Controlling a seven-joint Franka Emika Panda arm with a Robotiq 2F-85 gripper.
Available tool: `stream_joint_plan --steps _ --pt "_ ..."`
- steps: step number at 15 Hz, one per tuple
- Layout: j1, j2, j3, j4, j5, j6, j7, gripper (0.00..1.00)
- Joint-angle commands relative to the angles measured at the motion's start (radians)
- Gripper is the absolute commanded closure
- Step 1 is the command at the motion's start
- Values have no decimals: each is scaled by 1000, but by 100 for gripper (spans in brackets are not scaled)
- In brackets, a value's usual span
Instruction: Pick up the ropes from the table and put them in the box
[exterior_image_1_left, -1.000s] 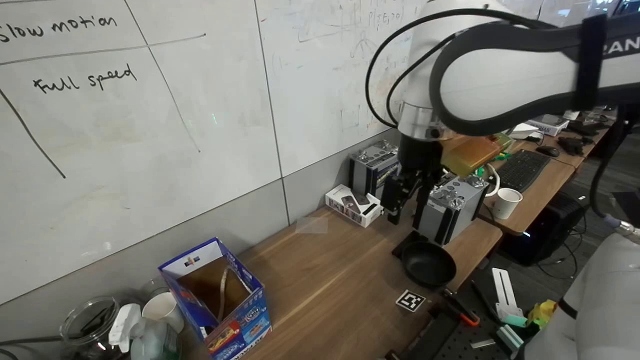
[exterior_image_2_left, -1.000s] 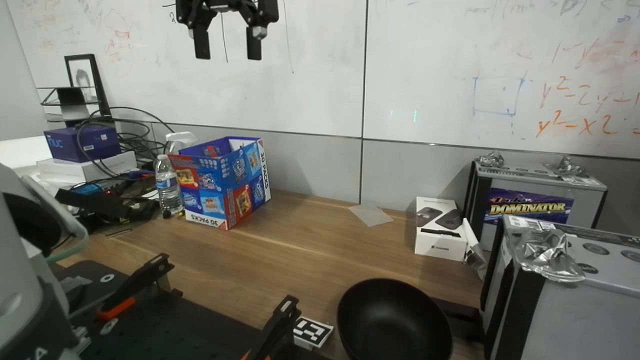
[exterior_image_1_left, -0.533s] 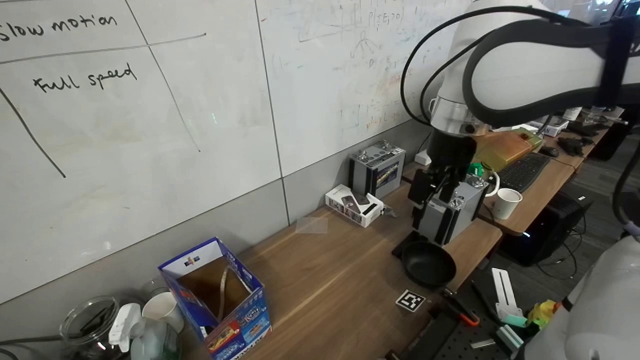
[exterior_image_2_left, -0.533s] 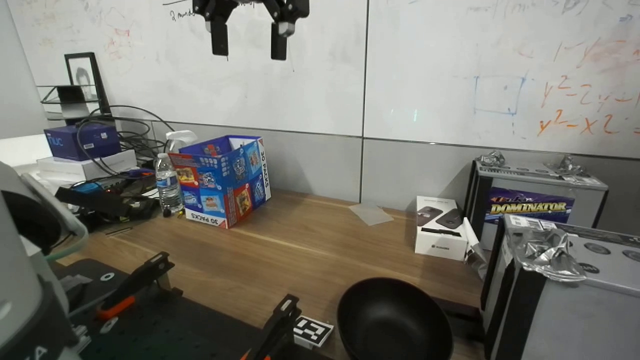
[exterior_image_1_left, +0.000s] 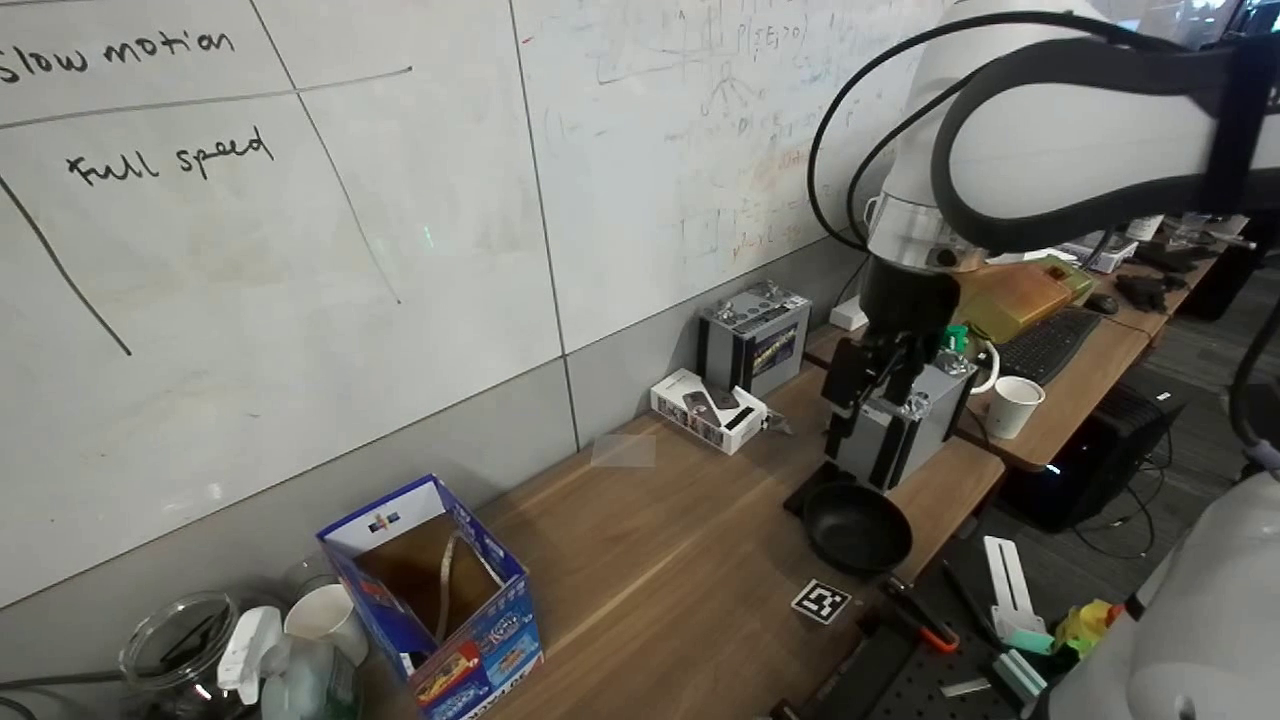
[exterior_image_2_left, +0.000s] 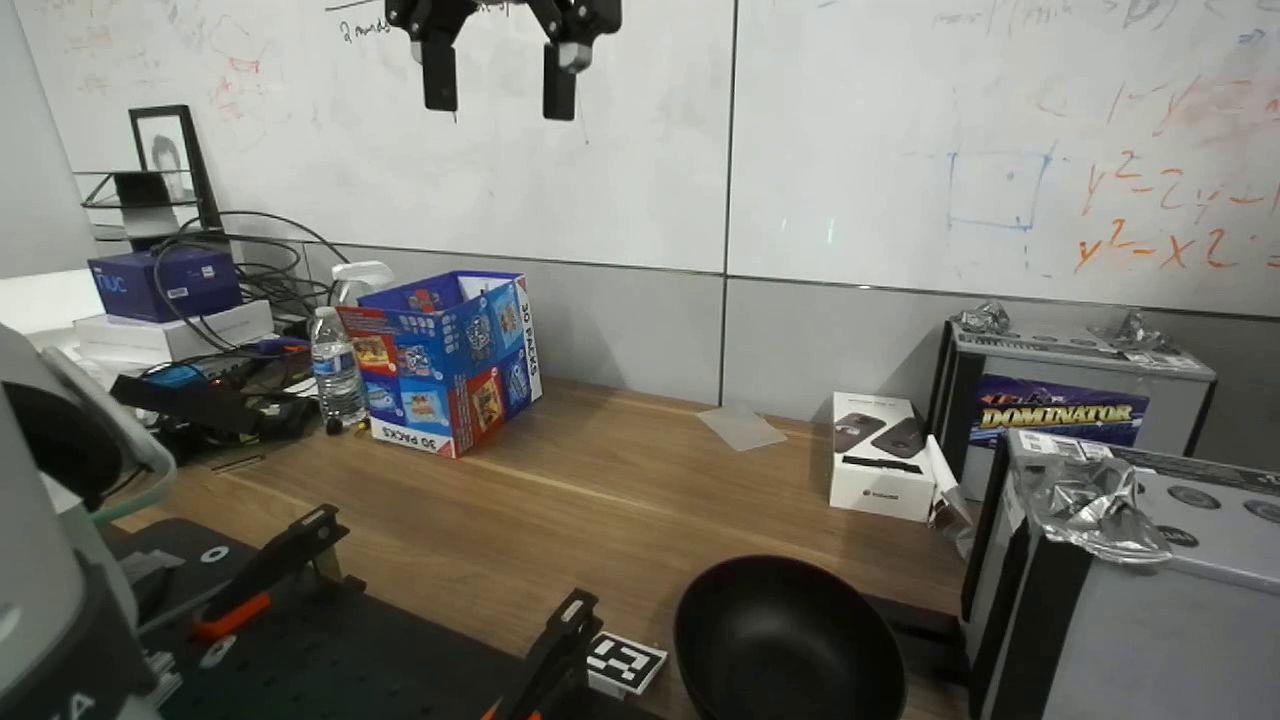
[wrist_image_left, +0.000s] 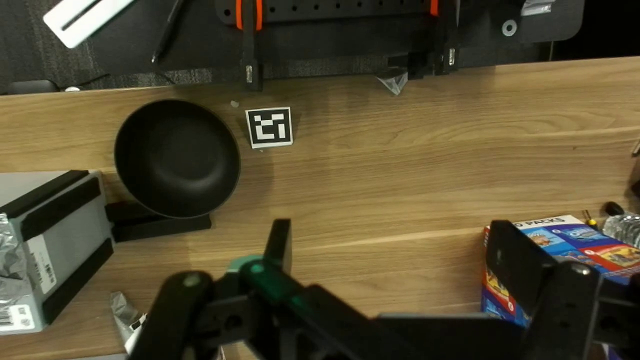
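Only an exterior view shows rope (exterior_image_1_left: 445, 580) inside the box (exterior_image_1_left: 500, 635); the gripper (exterior_image_2_left: 500, 98) gapes, empty.

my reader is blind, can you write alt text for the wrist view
Open gripper, holding nothing, above a wood-grain table; a printed blue box at lower right is partly hidden by the gripper. A black bowl sits at upper left, a square marker beside it.

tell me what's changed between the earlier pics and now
The gripper moved to the right in both exterior views, away from the box, mostly early on, then barely at all. Nothing was taken hold of or let go: it stays open and empty. The box, the rope inside it and the bowl stayed put.
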Motion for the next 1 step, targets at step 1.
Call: stream_joint_plan --steps 1 --pt "-8 2 7 1 5 -2 -6 0"
